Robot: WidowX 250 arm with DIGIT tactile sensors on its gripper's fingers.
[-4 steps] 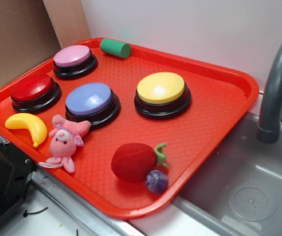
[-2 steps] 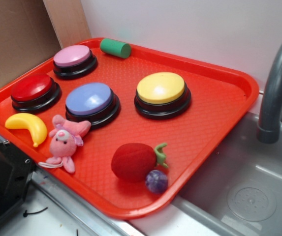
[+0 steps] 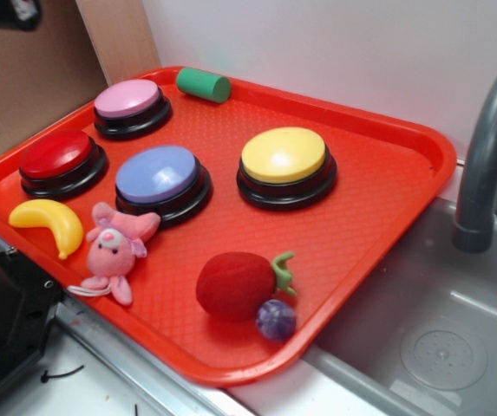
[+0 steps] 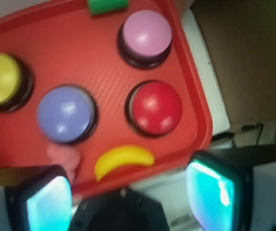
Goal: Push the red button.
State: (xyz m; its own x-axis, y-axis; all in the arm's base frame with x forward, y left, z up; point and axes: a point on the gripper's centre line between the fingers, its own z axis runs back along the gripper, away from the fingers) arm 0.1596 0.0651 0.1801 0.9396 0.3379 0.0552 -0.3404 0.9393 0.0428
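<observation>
Since the earlier frames only one thing is new: a dark piece of the arm [image 3: 5, 12] now shows at the top left corner of the exterior view, where before there was only cardboard. Everything on the red tray [image 3: 378, 199] lies as it did. From largest to smallest, the tray holds the yellow button [image 3: 284, 155], the blue button [image 3: 156, 173], the red button [image 3: 55, 155] near its left edge, the pink button [image 3: 127, 98] behind it, the fuzzy strawberry [image 3: 235, 284], the pink plush toy [image 3: 114, 247], the banana [image 3: 49, 224] and the green cylinder [image 3: 203, 84]. In the wrist view the gripper [image 4: 128, 190] is spread wide, holding nothing, and the red button [image 4: 156, 107] lies ahead of it, between the pink button and the banana. I judge that the approach has just started, and the gripper must come down over the red dome.
</observation>
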